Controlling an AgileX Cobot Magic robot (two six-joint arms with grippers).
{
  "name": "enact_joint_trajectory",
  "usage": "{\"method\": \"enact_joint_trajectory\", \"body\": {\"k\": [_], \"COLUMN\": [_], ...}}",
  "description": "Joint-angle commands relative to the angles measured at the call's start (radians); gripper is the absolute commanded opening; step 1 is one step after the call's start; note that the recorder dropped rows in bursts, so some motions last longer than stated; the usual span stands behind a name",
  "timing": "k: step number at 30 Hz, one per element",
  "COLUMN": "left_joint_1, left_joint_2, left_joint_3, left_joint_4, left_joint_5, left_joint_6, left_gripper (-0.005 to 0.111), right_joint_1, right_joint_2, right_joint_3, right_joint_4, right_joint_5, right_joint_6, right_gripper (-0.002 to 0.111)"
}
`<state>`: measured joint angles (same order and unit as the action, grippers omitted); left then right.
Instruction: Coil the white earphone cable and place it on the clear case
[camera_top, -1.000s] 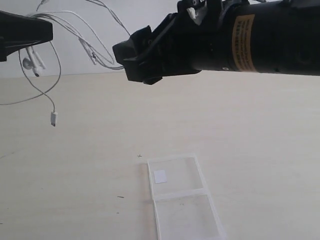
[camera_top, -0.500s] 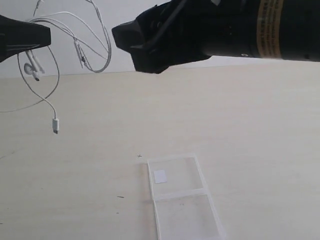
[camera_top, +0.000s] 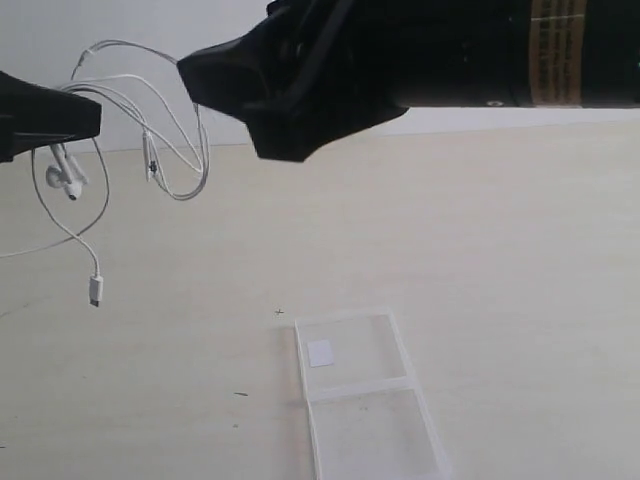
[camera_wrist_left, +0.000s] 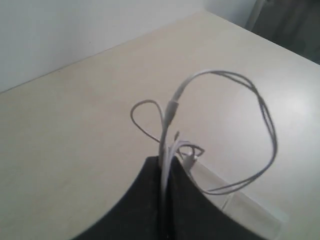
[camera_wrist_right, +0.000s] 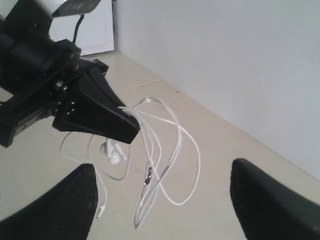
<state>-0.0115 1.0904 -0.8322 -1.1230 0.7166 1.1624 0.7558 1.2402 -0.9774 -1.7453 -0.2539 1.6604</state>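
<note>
The white earphone cable (camera_top: 165, 150) hangs in loose loops above the table, pinched in my left gripper (camera_top: 95, 118), which is shut on it at the far left. Its two earbuds (camera_top: 66, 178) dangle below the gripper and the plug end (camera_top: 95, 292) hangs lowest. In the left wrist view the cable (camera_wrist_left: 220, 130) rises out of the shut jaws. My right gripper (camera_wrist_right: 162, 195) is open, its fingers wide apart, facing the loops (camera_wrist_right: 165, 150) without touching them. The clear case (camera_top: 362, 395) lies flat near the table's front, its white sticker (camera_top: 320, 352) on the far half.
The light wooden table (camera_top: 520, 260) spreads around the case. My right arm's black body (camera_top: 430, 60) fills the upper right of the exterior view, high above the table. A white wall stands behind.
My right gripper swung left and up, open. The loops still hang from the left gripper; the plug end sank lower.
</note>
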Motion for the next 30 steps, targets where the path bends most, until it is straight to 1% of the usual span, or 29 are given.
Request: {"method": "enact_joint_trajectory", "body": {"k": [1,3,6,8,9,11,14,18,21,23,24,27,30], "left_joint_1": [0.003,0.003,0.001,0.001,-0.001,-0.015,-0.061,-0.139,-0.196,-0.227,-0.241,-0.258,-0.258], "left_joint_2": [-0.008,-0.008,-0.008,-0.008,-0.008,-0.008,-0.006,0.017,0.037,0.053,0.060,0.069,0.069], "left_joint_3": [0.004,0.004,0.004,0.004,0.004,0.004,0.004,0.004,0.004,0.004,0.004,0.004,0.004], "left_joint_4": [-0.004,-0.020,-0.116,-0.177,-0.201,-0.239,-0.279,-0.360,-0.390,-0.390,-0.390,-0.400,-0.433], "left_joint_5": [0.040,0.047,0.057,0.066,0.074,0.087,0.070,0.030,-0.026,-0.050,-0.056,-0.074,-0.081], "left_joint_6": [-0.017,-0.020,-0.013,-0.004,0.003,0.014,0.040,0.085,0.112,0.118,0.118,0.140,0.178], "left_gripper": [0.000,0.000,0.000,0.000,0.000,0.000,0.000,0.000,0.000,0.000,0.000,0.000,0.000], "right_joint_1": [0.001,0.001,0.001,0.001,0.001,0.001,0.001,0.001,0.001,0.001,0.001,0.001,0.001], "right_joint_2": [-0.036,-0.054,-0.088,-0.110,-0.119,-0.137,-0.159,-0.178,-0.181,-0.181,-0.181,-0.152,-0.071], "right_joint_3": [-0.005,0.002,0.039,0.081,0.101,0.149,0.195,0.223,0.225,0.225,0.225,0.225,0.250], "right_joint_4": [0.001,0.001,0.001,0.006,0.016,0.072,0.169,0.221,0.251,0.304,0.363,0.604,0.808], "right_joint_5": [0.159,0.238,0.366,0.489,0.544,0.687,0.860,0.985,1.048,1.064,1.064,1.046,0.949], "right_joint_6": [0.120,0.149,0.145,0.139,0.137,0.137,0.134,0.084,-0.003,-0.072,-0.152,-0.378,-0.609], "right_gripper": [0.061,0.048,0.023,0.004,0.000,0.000,0.000,0.000,0.000,0.000,0.000,0.000,0.000]}}
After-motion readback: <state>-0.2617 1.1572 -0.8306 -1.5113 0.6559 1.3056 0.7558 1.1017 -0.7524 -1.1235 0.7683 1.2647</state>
